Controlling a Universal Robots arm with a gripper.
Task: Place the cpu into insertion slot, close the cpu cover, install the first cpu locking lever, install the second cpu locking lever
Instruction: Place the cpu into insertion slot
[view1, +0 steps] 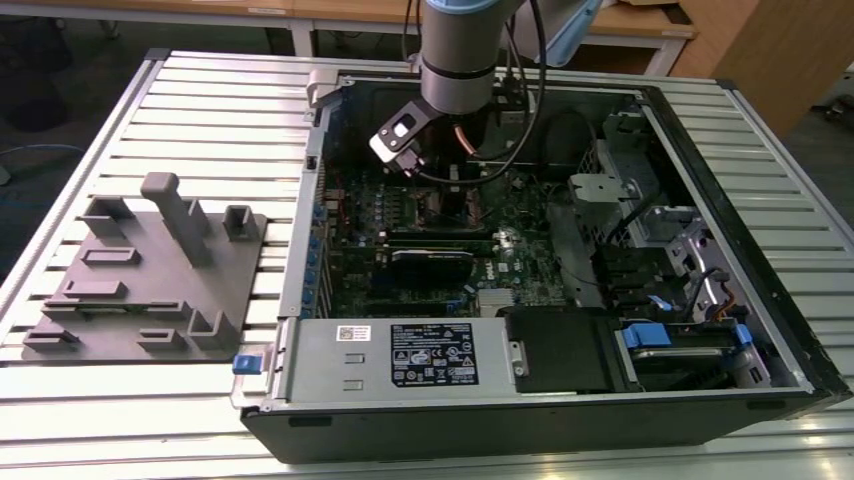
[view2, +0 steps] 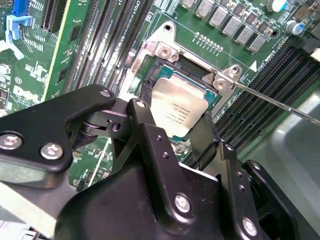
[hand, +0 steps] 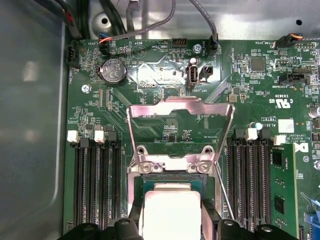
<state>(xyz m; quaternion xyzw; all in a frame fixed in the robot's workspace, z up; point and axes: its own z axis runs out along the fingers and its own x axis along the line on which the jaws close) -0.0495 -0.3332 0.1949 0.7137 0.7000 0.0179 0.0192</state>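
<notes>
The cpu (hand: 171, 212), a small silvery square chip, sits between the black fingers (hand: 211, 222) of my gripper (hand: 171, 226), right over the open insertion slot (hand: 172, 180). In the second wrist view the cpu (view2: 182, 107) is held a little above the slot frame, and my gripper (view2: 172, 125) is shut on its two sides. The cpu cover (hand: 180, 107), a thin silvery frame, stands swung open beyond the slot. One locking lever (view2: 280, 102), a thin metal rod, sticks out away from the slot. In the exterior view my gripper (view1: 447, 175) reaches down into the open computer case (view1: 747, 340).
Dark memory slots (hand: 95, 185) flank the socket on both sides. Cables (view1: 534, 140) hang close to the arm inside the case. A grey parts fixture (view1: 147, 270) lies on the slatted table (view1: 200, 100) at the exterior view's left. A coin battery (hand: 114, 71) sits beyond the cover.
</notes>
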